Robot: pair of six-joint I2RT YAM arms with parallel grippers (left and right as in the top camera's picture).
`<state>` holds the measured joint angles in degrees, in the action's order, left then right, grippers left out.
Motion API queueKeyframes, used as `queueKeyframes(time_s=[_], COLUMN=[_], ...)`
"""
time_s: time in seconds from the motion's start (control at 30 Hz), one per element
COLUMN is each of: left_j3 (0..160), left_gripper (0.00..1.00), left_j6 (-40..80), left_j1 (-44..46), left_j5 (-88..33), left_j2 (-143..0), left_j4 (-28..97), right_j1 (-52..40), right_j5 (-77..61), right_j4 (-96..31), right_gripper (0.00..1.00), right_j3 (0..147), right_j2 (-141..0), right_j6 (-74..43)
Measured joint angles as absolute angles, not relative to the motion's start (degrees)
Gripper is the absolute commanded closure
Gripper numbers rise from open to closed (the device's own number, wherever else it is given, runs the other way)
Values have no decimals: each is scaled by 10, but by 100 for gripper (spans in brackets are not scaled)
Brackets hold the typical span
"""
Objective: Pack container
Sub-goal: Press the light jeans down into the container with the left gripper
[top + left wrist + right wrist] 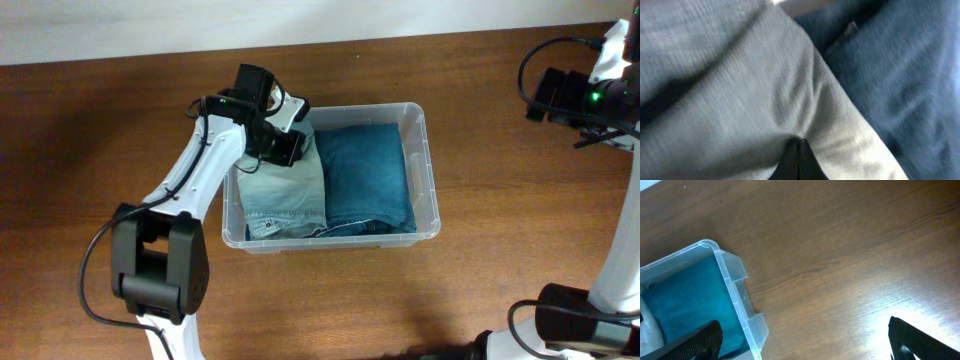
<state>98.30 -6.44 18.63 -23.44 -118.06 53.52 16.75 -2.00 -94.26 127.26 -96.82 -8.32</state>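
Sitting near the middle of the bench (90, 130), the container (432, 195) holds two folded pairs of jeans side by side; pale-wash jeans (285, 195) on the half toward the bench's left edge, dark blue jeans (368, 180) on the half toward the right edge, touching along their long sides; left gripper (287, 150) sits down inside the container at its far-left corner, on the far end of the pale pair; its fingertips (790, 170) are together against pale denim, cloth caught or not I cannot tell; right gripper (804, 330) hangs over bare wood toward the bench's far-right corner, jaws spread wide, holding nothing.
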Motion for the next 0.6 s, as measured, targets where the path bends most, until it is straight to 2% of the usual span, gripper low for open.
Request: queueKeyframes(time_s=[0.4, 0.47, 0.6], left_j3=[1053, 1027, 875], left_gripper=[99, 100, 98], left_j6=[-53, -51, -47], left_j1=[218, 233, 237], left_j5=[-216, -216, -213], left_j2=[-972, -978, -995], left_j4=[775, 776, 690], right_j1=[168, 168, 168], right_j5=[-20, -20, -20], right_j4=[-938, -938, -938], right_gripper=[2, 2, 2], right_j3=[1272, 1272, 1272], right_j2=[-968, -968, -968], right_j6=[-83, -82, -81])
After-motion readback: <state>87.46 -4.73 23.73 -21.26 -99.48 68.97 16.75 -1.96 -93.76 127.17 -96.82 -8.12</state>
